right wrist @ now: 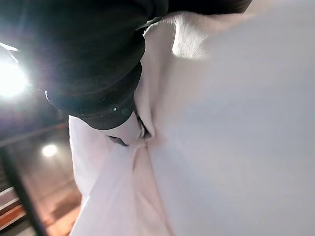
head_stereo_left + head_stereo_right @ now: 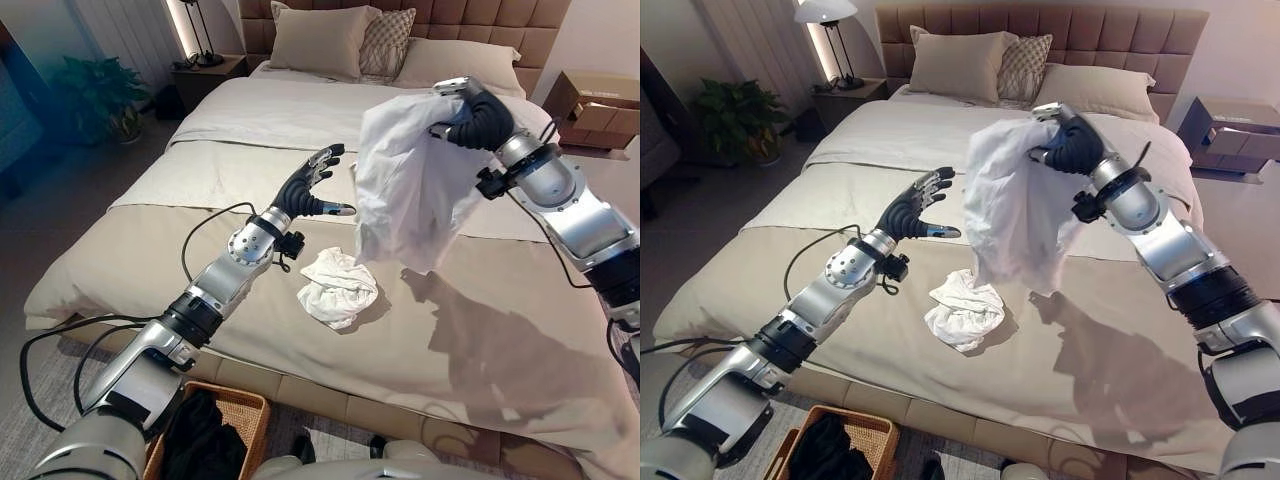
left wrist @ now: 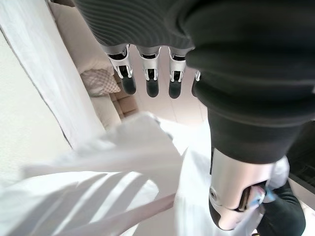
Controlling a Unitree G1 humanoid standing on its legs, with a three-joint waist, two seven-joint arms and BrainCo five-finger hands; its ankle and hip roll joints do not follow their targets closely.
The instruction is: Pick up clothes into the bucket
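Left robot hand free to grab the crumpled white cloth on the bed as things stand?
Probably yes. The left robot hand hovers open, holding nothing, just above and beside the crumpled cloth. The white garment hanging from the right robot hand is off to the side.

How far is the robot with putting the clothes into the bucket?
Done: a dark garment already lies in the wicker basket by the bed. In hand: the right hand holds a white garment up. Left: the crumpled white cloth on the bed. The left hand is open.
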